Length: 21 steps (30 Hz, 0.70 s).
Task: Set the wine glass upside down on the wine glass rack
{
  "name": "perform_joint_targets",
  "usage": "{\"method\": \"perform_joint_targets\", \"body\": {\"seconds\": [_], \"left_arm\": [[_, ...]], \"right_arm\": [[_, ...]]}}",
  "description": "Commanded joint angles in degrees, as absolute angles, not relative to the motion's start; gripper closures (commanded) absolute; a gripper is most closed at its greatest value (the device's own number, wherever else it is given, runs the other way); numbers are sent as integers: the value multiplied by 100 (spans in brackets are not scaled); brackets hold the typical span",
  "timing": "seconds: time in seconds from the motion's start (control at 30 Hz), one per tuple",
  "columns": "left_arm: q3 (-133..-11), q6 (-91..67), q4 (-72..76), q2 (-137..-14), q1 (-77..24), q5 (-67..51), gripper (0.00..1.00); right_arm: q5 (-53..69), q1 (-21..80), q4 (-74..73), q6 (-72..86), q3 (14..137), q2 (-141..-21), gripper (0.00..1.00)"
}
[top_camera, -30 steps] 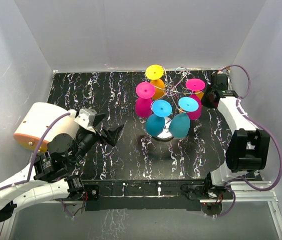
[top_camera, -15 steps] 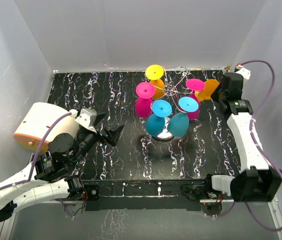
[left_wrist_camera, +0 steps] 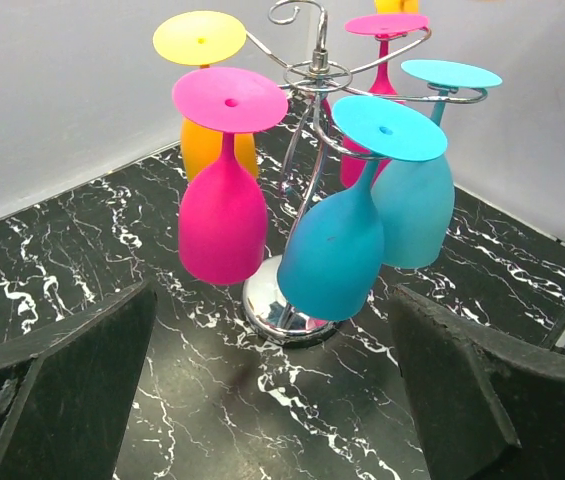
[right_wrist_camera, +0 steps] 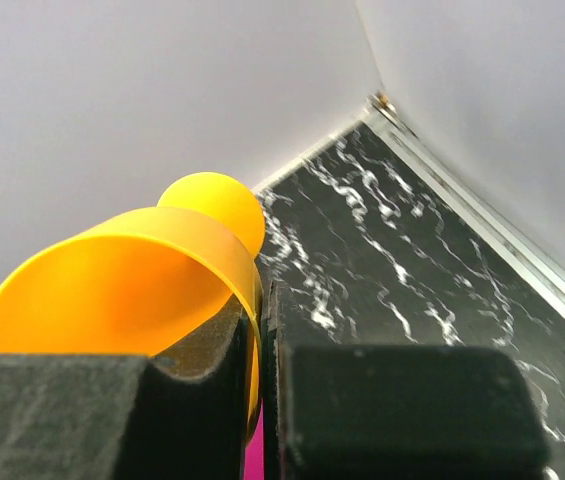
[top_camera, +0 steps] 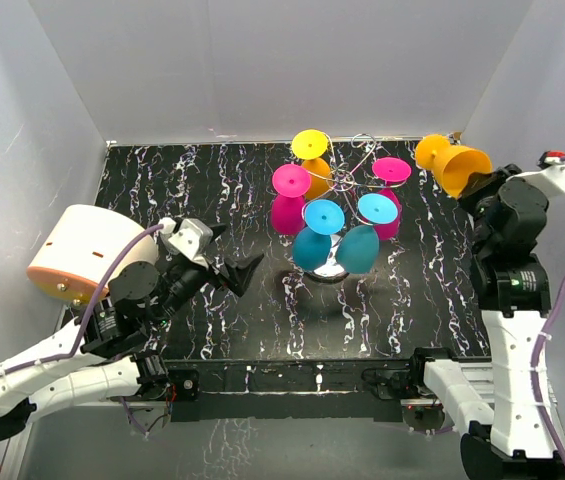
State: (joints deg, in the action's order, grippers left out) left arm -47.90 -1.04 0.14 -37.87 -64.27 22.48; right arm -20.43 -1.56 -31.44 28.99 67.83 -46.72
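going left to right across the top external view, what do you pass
white and orange rounded object → left gripper → wine glass rack → orange wine glass, its rim held in the right gripper

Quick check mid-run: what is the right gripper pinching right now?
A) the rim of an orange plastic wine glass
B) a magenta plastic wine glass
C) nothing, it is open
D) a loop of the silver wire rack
A: the right gripper is shut on the bowl rim of the orange plastic wine glass, holding it apart from the silver wire rack.
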Motion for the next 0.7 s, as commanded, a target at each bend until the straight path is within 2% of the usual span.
{"method": "perform_joint_targets", "body": {"seconds": [0.0, 0.17, 0.4, 0.67], "left_arm": [[-5078, 2, 307, -3944, -6451, 1986, 1], [-5356, -98, 505, -4063, -6452, 1657, 1], [-5467, -488, 1601, -4190, -6451, 1445, 1], [-6082, -736, 2380, -5003, -6451, -17, 2]], "right_arm": [[-1294, -152, -2580, 2891, 7646, -4623, 100], [190, -158, -1941, 2883, 7821, -4425, 100], [1968, -158, -545, 3285, 7131, -3901, 100], [3165, -156, 767, 4221, 6504, -3902, 100]]}}
